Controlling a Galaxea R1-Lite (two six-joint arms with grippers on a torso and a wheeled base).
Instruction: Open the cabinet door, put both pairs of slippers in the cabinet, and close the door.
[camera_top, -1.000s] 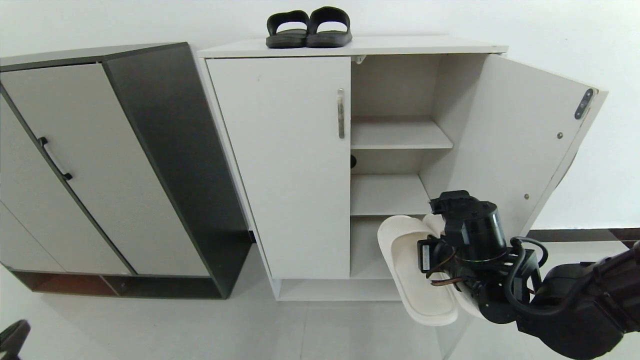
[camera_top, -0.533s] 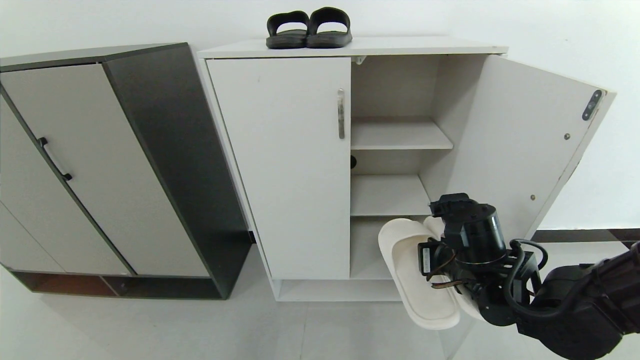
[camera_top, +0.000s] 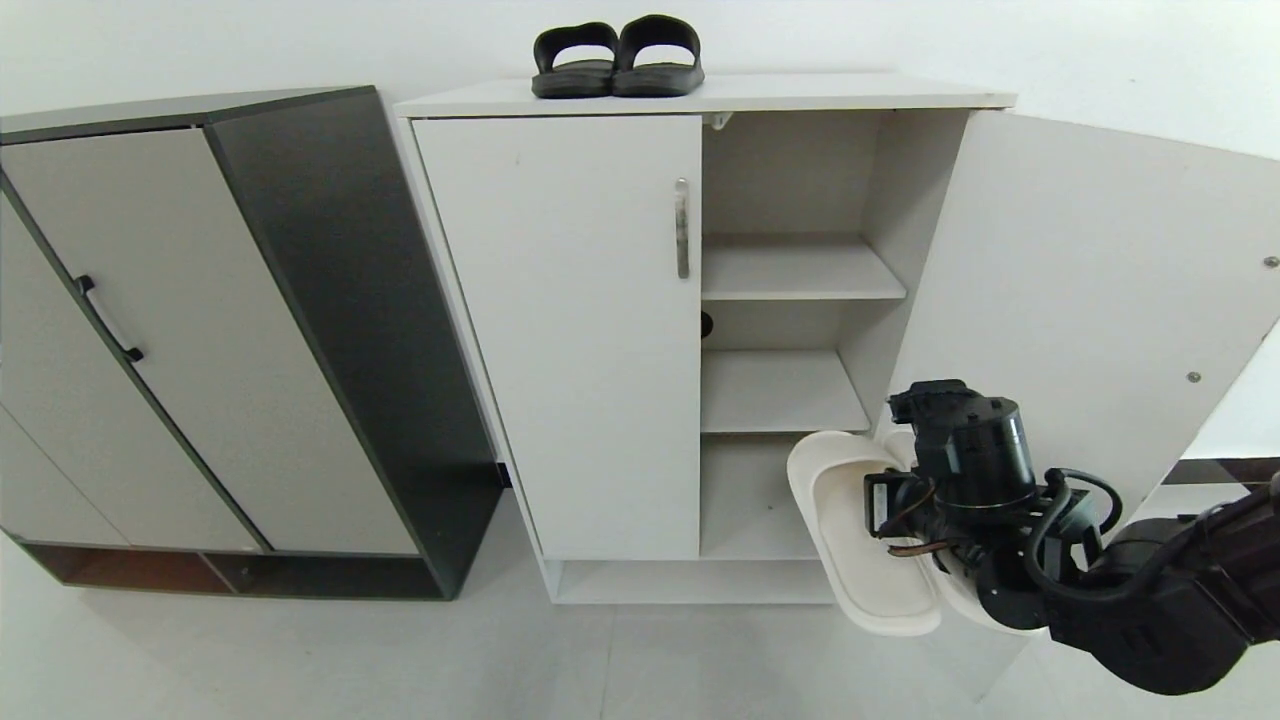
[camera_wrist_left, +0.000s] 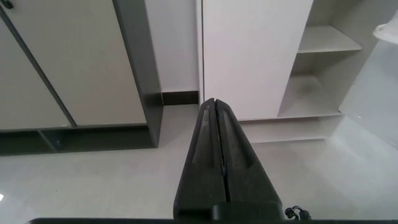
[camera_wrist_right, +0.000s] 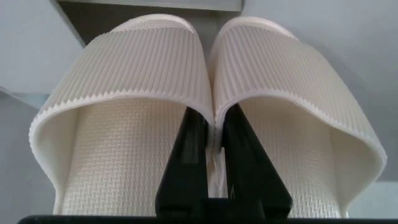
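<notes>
Nearest us, the left gripper (camera_wrist_left: 216, 106) hangs low over the pale floor (camera_wrist_left: 93, 180), its fingers pressed together on nothing. Our right gripper (camera_wrist_right: 214, 146) pinches the white slippers (camera_top: 865, 540) by the touching inner edges of their two straps, toes toward the white cabinet (camera_top: 700, 92). The right door (camera_top: 1080, 290) stands open just beside this arm. The shut left door (camera_top: 560, 330) bounds the opening on the other side. Inside we see the lowest compartment (camera_top: 745, 495), then the middle shelf (camera_top: 775, 390) and the upper shelf (camera_top: 795, 268).

Against a second ago, the right door has swung wider, and its far edge now runs off the head view's right side. Our right arm and the white slippers have shifted rightward.

The white slippers hang tilted in front of the lowest compartment, just outside its front edge, above the floor. Farthest off, the black slippers (camera_top: 617, 58) sit side by side on the cabinet's top. A grey cabinet (camera_top: 200, 330) stands shut to the left.
</notes>
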